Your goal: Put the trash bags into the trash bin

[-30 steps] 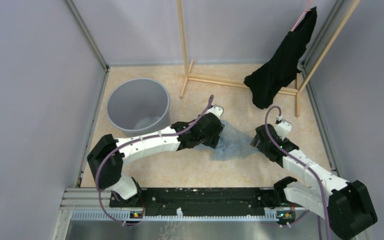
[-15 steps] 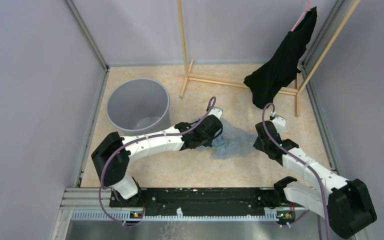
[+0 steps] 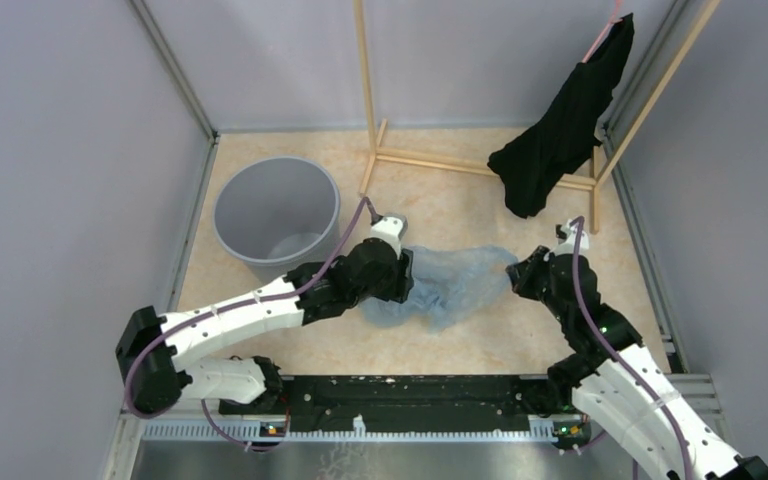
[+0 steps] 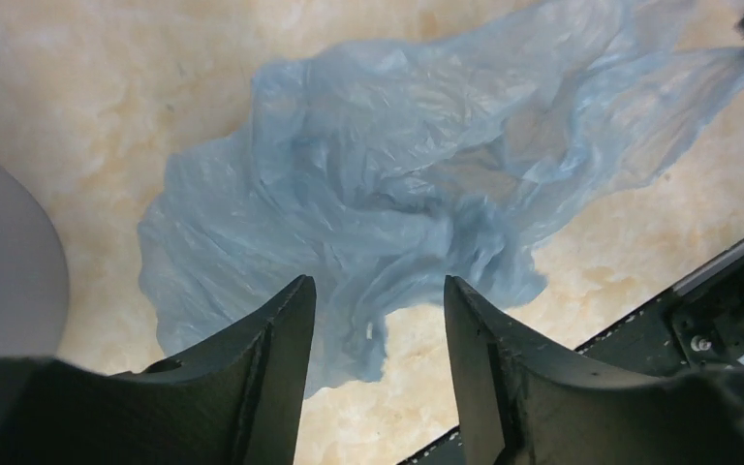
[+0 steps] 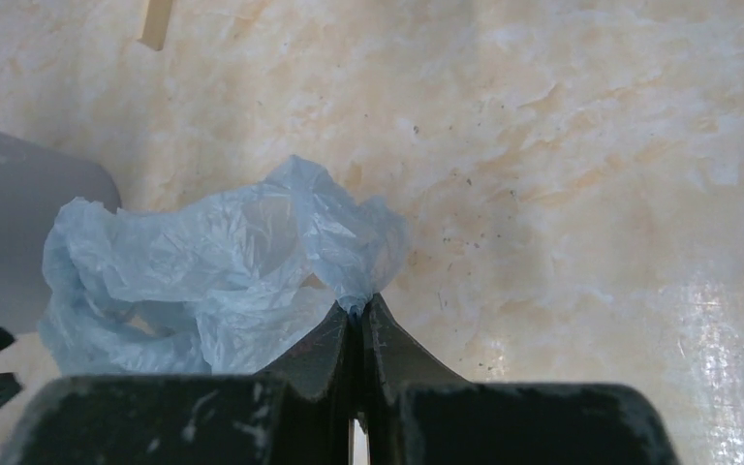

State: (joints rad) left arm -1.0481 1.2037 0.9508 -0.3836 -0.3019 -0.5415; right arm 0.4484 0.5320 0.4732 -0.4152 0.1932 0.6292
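As seen on R wrist cam, got right end effector (image 5: 356,312) fully closed, fingertips together w/ no gap, pinching a bunched corner of trash bag (image 5: 203,271). Seeing plastic rise to that pinch, w/ the rest spilling down onto table (image 5: 591,194).

Reading left end effector (image 4: 378,291) as wide apart, nothing clamped btwn fingers. Hovering over bag's left edge; can't tell if touching. Seeing bag thru the gap on L wrist cam: pale blue, crinkly, translucent, spread loosely, one tail drawn toward upper right of that view.

From top cam, placing bag mid-table, stretched btwn the two end effectors: left one at its left end, right one at its right end. Entirely outside trash bin (image 3: 276,210). Noting bin upright, mouth up, back-left on table, just beyond left wrist, near bag but apart from it.

Further out, seeing wooden rack (image 3: 430,160) along back and black garment (image 3: 560,125) hanging at its right side, well apart from bag.
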